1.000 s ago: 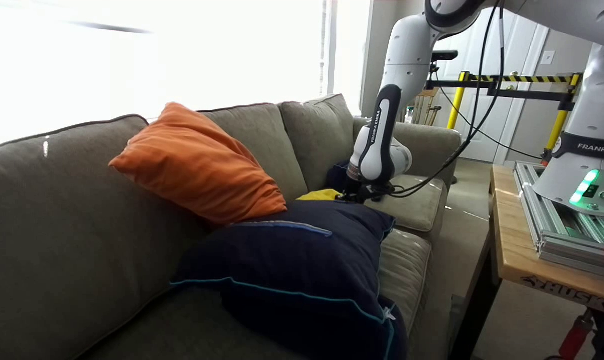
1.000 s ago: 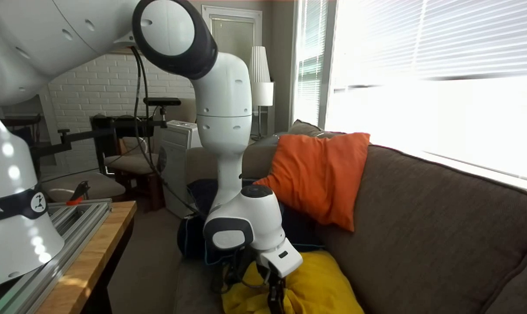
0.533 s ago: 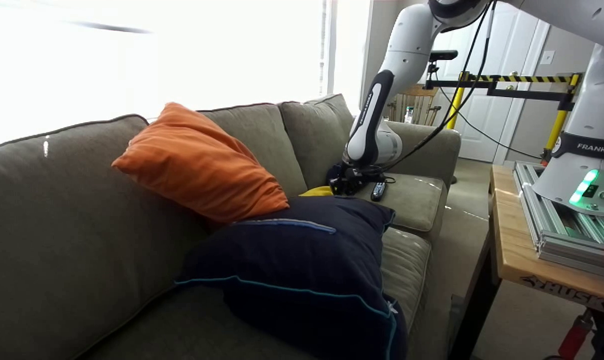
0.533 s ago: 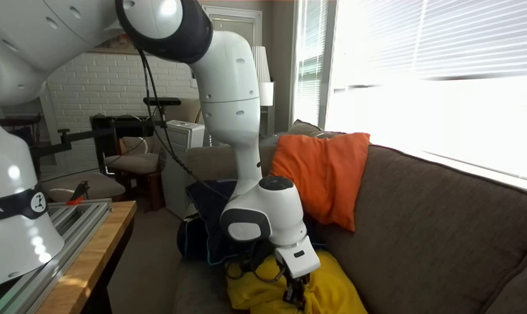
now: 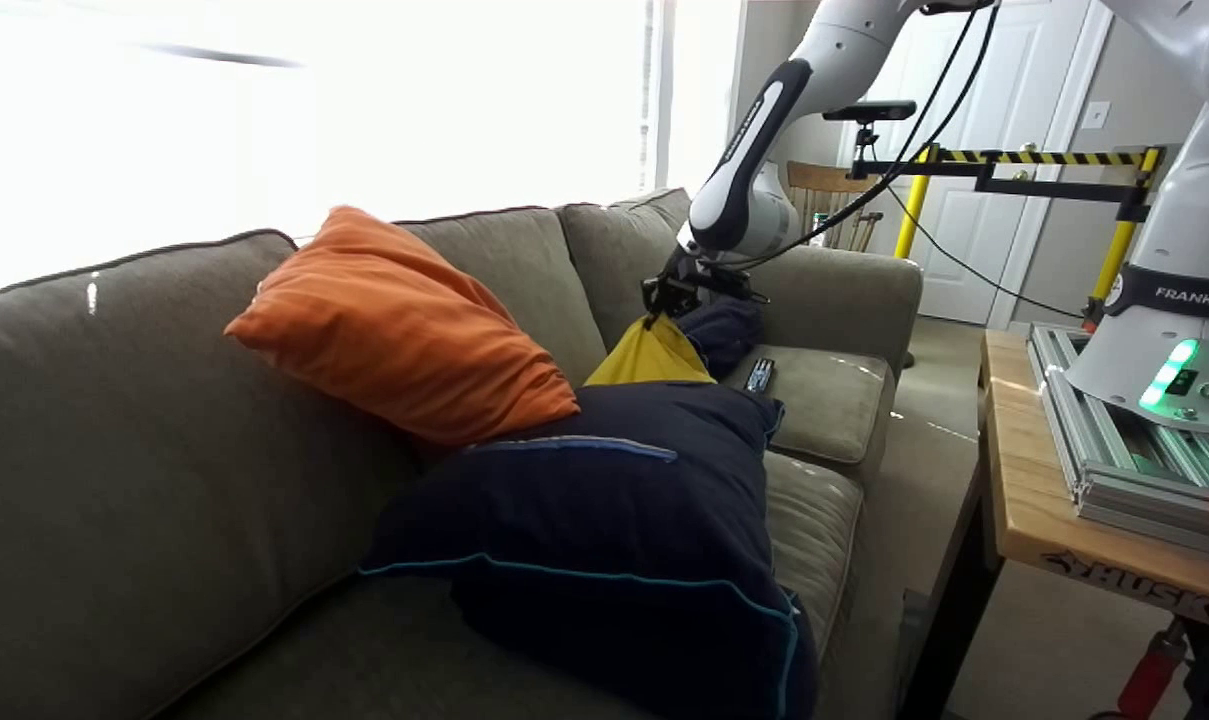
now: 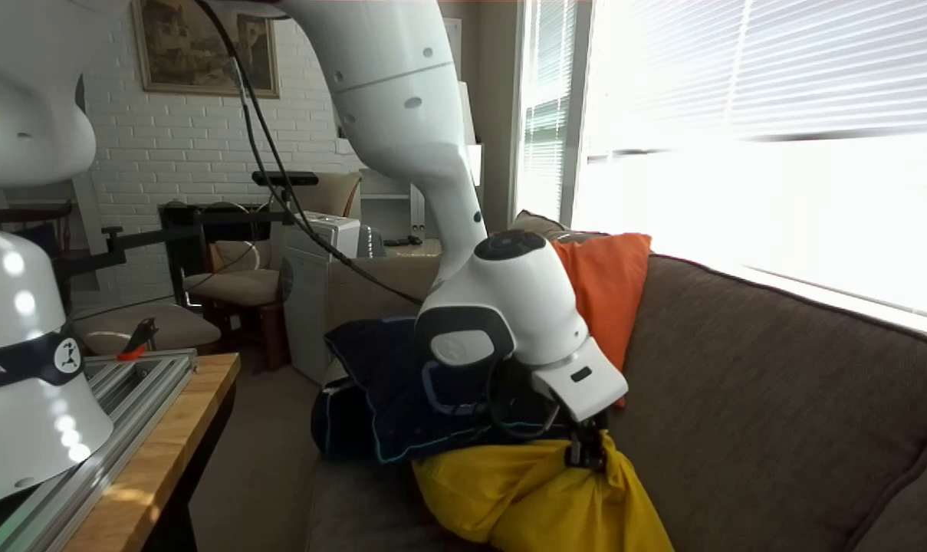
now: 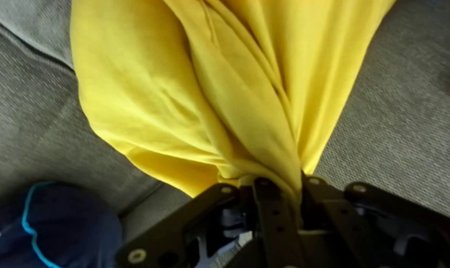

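A yellow pillow (image 6: 524,498) hangs in bunched folds from my gripper (image 6: 588,466), whose fingers are shut on its fabric. In the wrist view the folds of the yellow pillow (image 7: 228,93) run down between the two fingertips of the gripper (image 7: 283,182). An exterior view shows the cloth drawn up to a peak below the gripper (image 5: 652,318). The yellow pillow's lower part is hidden there behind a dark blue pillow (image 5: 604,510) with light blue piping. Whether it still rests on the seat I cannot tell.
An orange pillow (image 5: 394,330) leans on the sofa back (image 6: 800,368). Beyond the yellow pillow lie another dark blue item (image 5: 724,332) and a remote control (image 5: 760,375) on the seat. The robot's wooden bench (image 5: 1009,450) stands in front of the sofa.
My gripper has closed on the yellow pillow and risen, pulling the fabric up with it. The remote control, partly hidden a second ago, now shows. The dark blue pillow has shifted slightly.
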Action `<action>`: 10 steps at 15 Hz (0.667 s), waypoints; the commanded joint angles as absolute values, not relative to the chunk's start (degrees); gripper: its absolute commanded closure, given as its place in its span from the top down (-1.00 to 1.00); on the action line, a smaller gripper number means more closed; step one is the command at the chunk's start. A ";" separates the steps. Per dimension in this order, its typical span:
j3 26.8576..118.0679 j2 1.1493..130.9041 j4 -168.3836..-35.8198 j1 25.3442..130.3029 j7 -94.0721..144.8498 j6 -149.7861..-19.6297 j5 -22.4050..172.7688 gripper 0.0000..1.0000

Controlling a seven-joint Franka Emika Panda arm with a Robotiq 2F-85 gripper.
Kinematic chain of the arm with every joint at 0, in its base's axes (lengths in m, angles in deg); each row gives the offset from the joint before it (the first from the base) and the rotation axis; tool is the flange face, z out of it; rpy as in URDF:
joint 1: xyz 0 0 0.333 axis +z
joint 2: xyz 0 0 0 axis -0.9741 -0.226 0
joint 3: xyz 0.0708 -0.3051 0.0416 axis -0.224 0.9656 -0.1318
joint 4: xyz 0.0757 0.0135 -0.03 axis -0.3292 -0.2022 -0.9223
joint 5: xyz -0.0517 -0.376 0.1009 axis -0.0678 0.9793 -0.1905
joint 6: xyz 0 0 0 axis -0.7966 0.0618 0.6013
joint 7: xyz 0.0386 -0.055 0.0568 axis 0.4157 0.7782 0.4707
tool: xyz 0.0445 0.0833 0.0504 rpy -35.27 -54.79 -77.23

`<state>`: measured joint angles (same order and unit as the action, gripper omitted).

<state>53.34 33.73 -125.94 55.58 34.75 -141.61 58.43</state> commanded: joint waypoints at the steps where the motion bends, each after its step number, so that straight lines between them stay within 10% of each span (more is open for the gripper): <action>1: 50.35 41.78 -130.83 50.51 29.72 -141.33 65.05 -0.94; 10: 35.87 55.43 -133.22 39.32 10.42 -121.72 69.55 -0.94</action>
